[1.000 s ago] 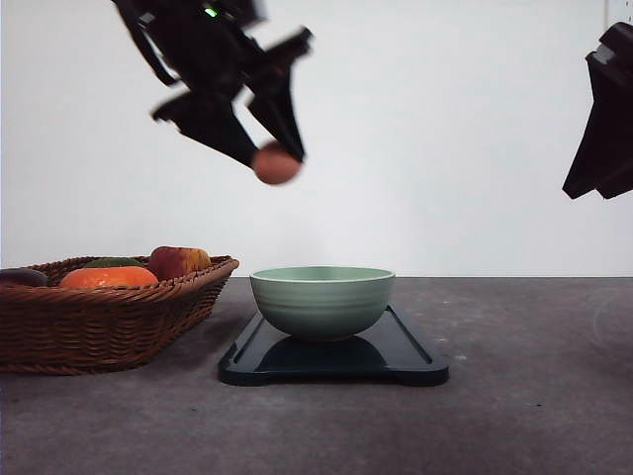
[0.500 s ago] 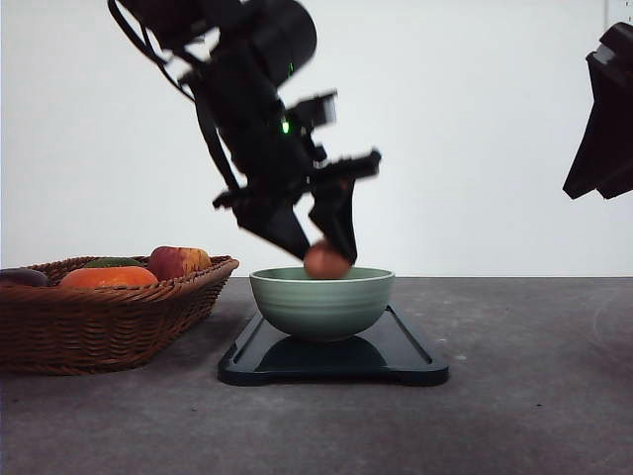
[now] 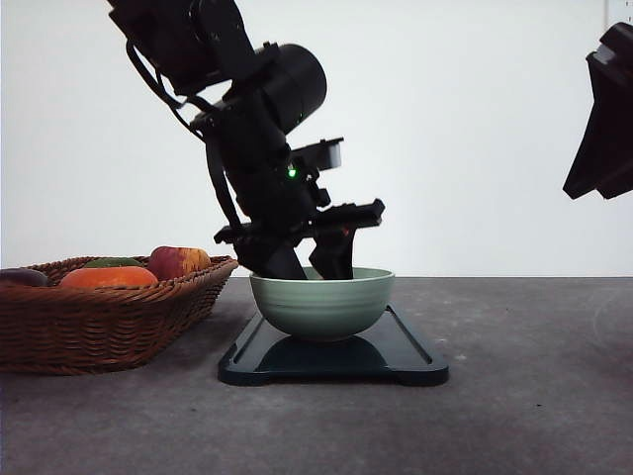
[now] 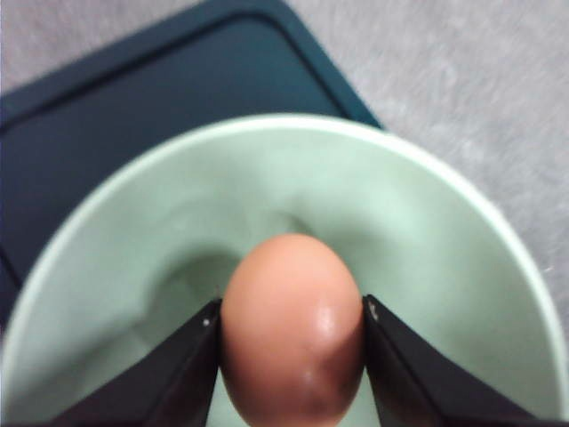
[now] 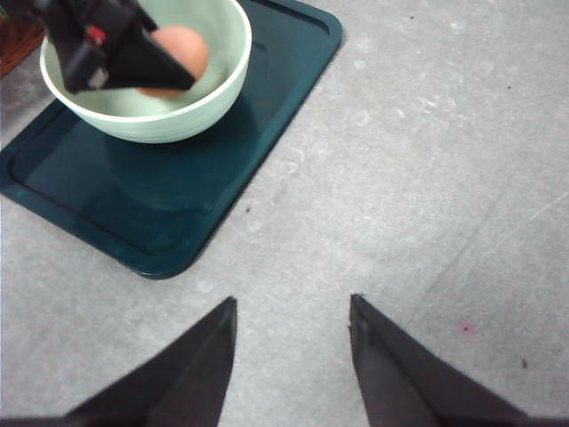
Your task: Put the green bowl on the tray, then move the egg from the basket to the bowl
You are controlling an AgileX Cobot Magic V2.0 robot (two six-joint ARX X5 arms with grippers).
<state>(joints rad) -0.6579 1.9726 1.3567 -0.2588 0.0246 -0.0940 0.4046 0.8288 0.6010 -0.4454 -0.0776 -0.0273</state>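
The pale green bowl (image 3: 321, 302) stands on the dark tray (image 3: 415, 361) in the middle of the table. My left gripper (image 3: 312, 265) reaches down into the bowl, shut on the brownish-pink egg (image 4: 292, 342), which hangs low inside the green bowl (image 4: 427, 240). In the right wrist view the egg (image 5: 182, 49) shows inside the bowl (image 5: 178, 116) between the left fingers, with the tray (image 5: 222, 169) under it. The wicker basket (image 3: 109, 322) sits at the left. My right gripper (image 5: 293, 342) is open, high at the right over bare table.
The basket holds an orange fruit (image 3: 107, 277), a red-yellow apple (image 3: 178, 261) and a dark item at its left edge. Grey table surface (image 3: 534, 396) stretches to the right of the tray and in front of it.
My left arm has come down and to the right with the egg, from high above the basket side into the bowl. The right arm has stayed still.
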